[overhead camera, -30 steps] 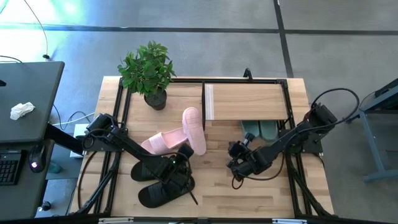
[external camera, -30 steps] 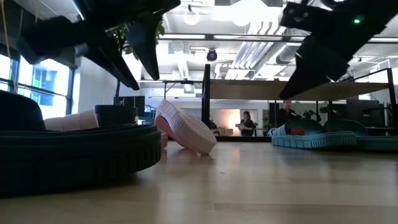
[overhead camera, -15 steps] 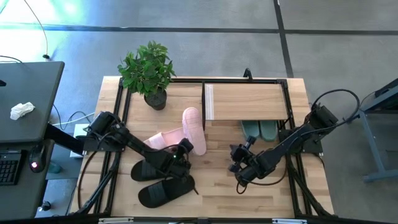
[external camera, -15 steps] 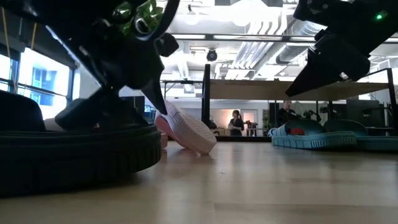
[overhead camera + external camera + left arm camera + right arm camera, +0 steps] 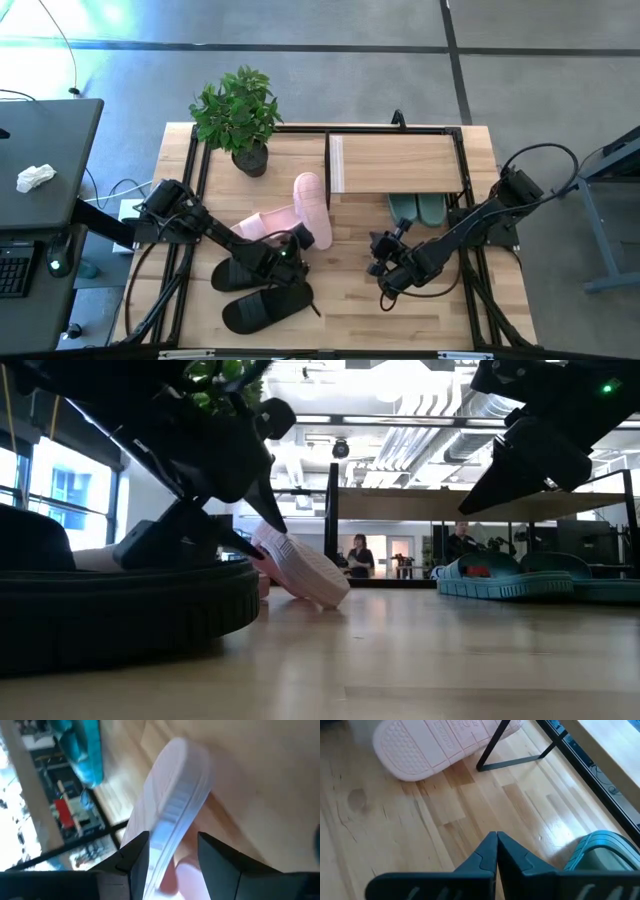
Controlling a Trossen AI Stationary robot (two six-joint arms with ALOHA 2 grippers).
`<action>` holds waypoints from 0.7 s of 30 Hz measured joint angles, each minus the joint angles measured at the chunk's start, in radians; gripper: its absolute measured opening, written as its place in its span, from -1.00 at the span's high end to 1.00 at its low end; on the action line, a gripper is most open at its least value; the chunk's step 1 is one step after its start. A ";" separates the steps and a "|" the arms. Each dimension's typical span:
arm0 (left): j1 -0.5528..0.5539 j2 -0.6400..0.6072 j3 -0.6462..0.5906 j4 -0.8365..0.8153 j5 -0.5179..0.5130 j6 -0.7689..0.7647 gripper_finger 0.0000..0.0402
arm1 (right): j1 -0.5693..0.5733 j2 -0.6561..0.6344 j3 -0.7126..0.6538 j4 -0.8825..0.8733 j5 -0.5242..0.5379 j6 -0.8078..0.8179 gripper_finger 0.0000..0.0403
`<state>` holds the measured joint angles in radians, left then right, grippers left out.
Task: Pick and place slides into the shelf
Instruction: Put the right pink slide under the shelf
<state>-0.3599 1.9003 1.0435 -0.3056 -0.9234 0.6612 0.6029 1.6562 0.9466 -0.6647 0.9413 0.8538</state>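
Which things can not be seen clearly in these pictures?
- Green slides, high view: mostly hidden under the shelf top.
- Black slide, high view: partly covered by the left arm.
- Pink slide, left wrist view: blurred, so contact with the fingers is unclear.
- Person, low view: too small for any detail.

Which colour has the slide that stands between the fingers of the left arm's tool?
Pale pink. The slide shows best in the left wrist view.

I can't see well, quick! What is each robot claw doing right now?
Left gripper: open, fingers either side of the pale pink rubber slide sandal's edge, not gripping.
Right gripper: shut, holding nothing.
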 joint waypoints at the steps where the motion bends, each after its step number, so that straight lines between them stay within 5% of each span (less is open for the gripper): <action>1: 0.000 0.000 0.000 0.008 0.014 0.016 0.25 | 0.000 0.000 0.000 0.000 0.000 -0.001 1.00; 13: 0.009 0.000 0.000 0.108 0.026 0.157 0.25 | 0.000 0.000 0.000 0.000 0.005 0.000 1.00; 21: 0.067 0.000 0.000 0.091 0.145 0.173 0.25 | 0.000 0.000 0.000 0.000 0.005 0.001 1.00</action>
<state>-0.2928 1.8999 1.0439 -0.2141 -0.7782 0.8341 0.6029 1.6562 0.9466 -0.6647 0.9466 0.8547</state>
